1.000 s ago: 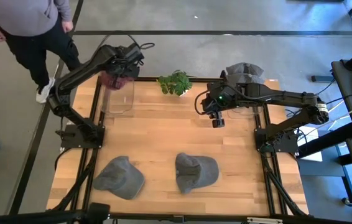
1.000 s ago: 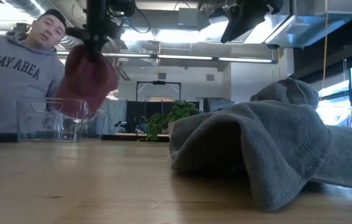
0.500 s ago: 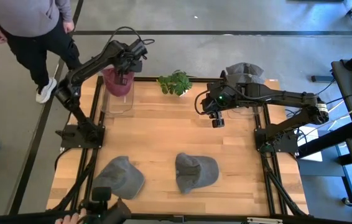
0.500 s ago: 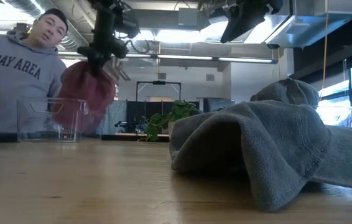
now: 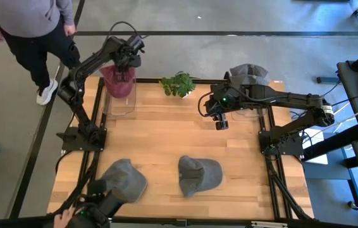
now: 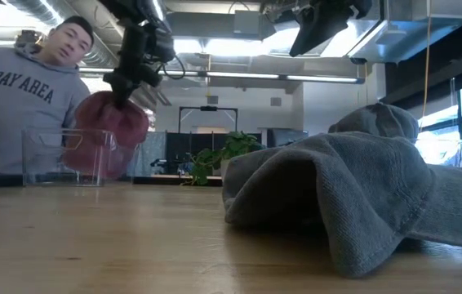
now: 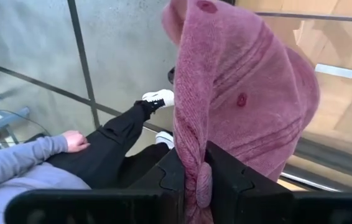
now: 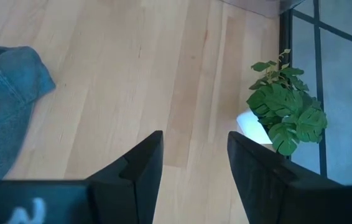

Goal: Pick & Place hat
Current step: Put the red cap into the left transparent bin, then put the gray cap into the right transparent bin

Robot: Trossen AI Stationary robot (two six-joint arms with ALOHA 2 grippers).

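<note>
Left gripper [image 5: 124, 58]: raised over the far left corner of the counter [image 5: 166, 139], fingers [image 7: 175, 177] closed on a fold of the pink hat [image 5: 118, 80].
Pink hat: hangs from the left gripper's fingers, its lower part inside the clear bin [image 5: 119, 96]. The low view shows it draped over the bin's top edge and still off the bin floor; the high view alone cannot confirm that height.
Left wrist view: shows the pinch point itself, fabric bunched between the two fingers, plus a person's hand and dark trouser leg on the floor beyond the counter.
Right gripper [image 5: 221, 120]: held above the counter right of centre, near the plant [image 5: 178, 83]; fingers [image 8: 140, 163] spread apart, holding nothing.
Right wrist view: bare wood between the fingers, the plant to one side, an edge of a grey hat at the other.
Grey hats on counter: one [image 5: 123, 180] at the near left, one [image 5: 199, 174] at near centre. The low view fills with a grey hat [image 6: 337, 192] close to its lens.
Third grey hat [image 5: 249, 73]: sits at the far right edge, behind the right arm.
Person [image 5: 30, 22]: stands off the far left corner in a grey sweatshirt; the low view shows lettering on the chest.
Near edge: a hand [image 5: 61, 220] with a dark device shows only in the high view.
</note>
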